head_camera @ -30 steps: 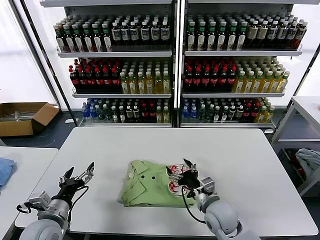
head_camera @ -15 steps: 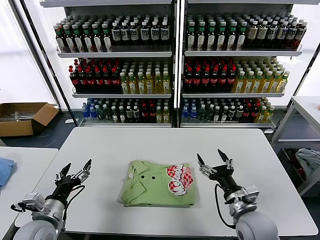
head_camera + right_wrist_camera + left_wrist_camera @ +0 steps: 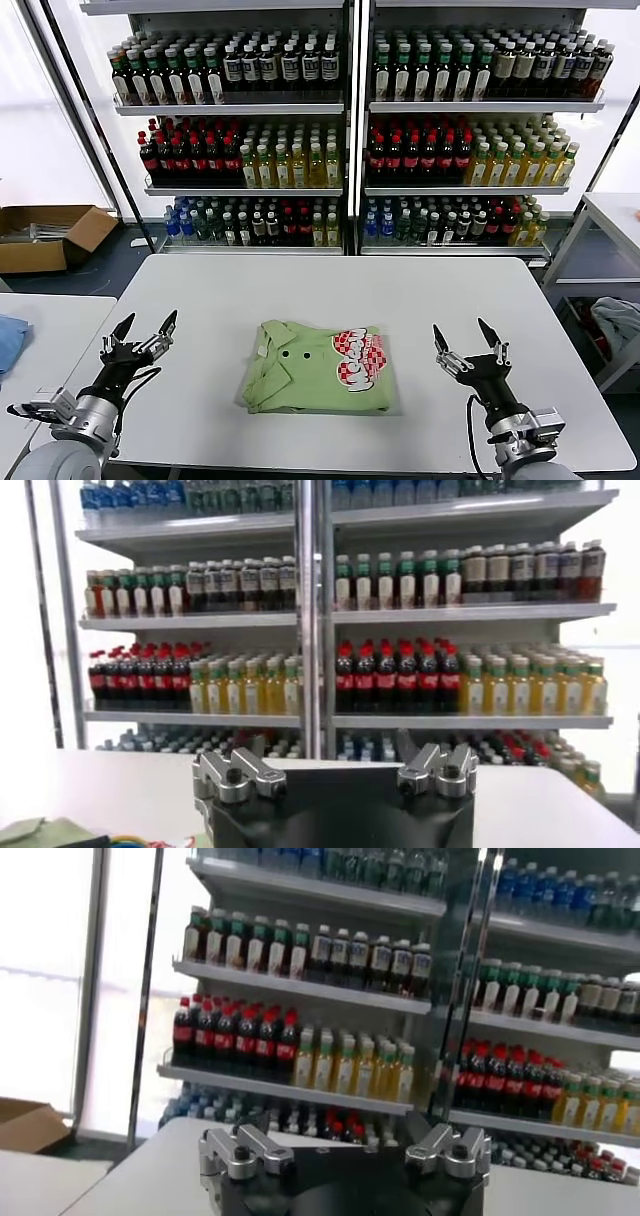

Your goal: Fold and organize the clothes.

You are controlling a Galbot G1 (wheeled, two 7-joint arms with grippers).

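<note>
Right pincer [image 3: 467, 342] withdrawn, both apart; left pincer [image 3: 141, 329] idle; polo shirt [image 3: 316, 367] folded, collar probably leftward.

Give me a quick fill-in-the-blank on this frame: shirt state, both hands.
1. The green polo shirt lies ____ on the white table.
2. Both the left hand and the right hand have their fingers ____.
3. Neither hand ____ the shirt.
4. The logo on the shirt is red and ____.

Missing words: folded; open; touches; white
</note>
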